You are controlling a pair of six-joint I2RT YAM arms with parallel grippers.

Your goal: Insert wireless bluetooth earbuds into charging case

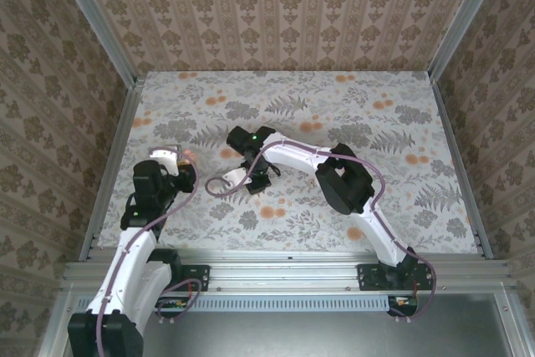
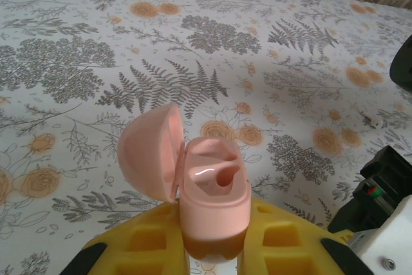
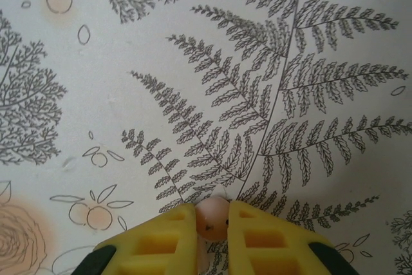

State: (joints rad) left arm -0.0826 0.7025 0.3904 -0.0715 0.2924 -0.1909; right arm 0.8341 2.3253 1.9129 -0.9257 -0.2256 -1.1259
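My left gripper is shut on the base of the salmon-pink charging case, held upright above the table. The case's domed lid is swung open to the left, and the moulded wells inside show nothing in them. In the top view the case sits at the tip of the left gripper, at the table's left. My right gripper is shut on one small, pale, rounded earbud, low against the fern-patterned tablecloth. In the top view the right gripper points down near the table's middle.
The floral tablecloth covers the whole table, with aluminium frame rails and wallpapered walls around it. The right arm's black and white wrist stands close to the right of the case. A cable loop hangs between the grippers.
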